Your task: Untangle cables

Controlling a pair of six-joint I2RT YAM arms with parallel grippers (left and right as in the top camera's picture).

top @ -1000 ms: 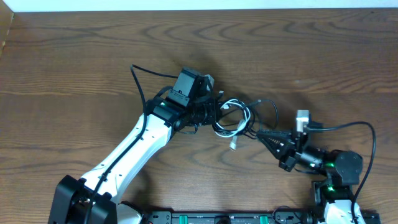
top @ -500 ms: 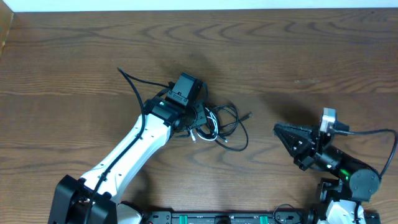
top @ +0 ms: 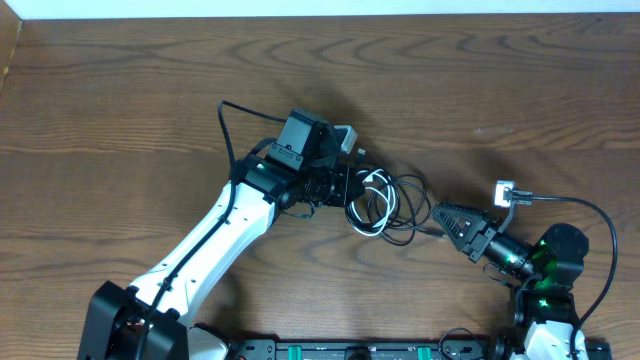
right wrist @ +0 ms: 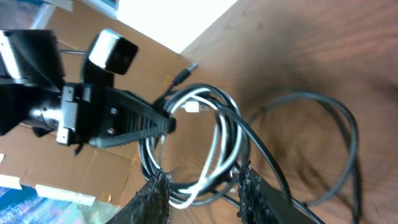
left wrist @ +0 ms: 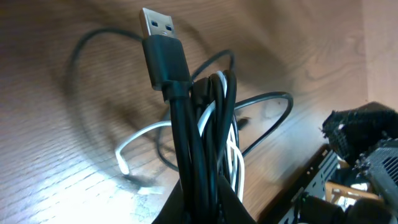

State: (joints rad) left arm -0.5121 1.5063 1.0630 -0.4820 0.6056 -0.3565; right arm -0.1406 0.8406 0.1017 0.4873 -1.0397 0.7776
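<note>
Cables (top: 383, 203) at table (top: 120, 90) centre | edges well apart | left tool (top: 341, 187) clamps them

Bunch of black and white cables (left wrist: 208, 137) in left end effector (left wrist: 202, 200) grip, USB plug (left wrist: 160, 30) uppermost, above wooden table (left wrist: 50, 162)

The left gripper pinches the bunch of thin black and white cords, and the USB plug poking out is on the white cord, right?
No: the left gripper pinches the bunch of thin black and white cords, but the USB plug is on a black cord, as the left wrist view shows.
</note>
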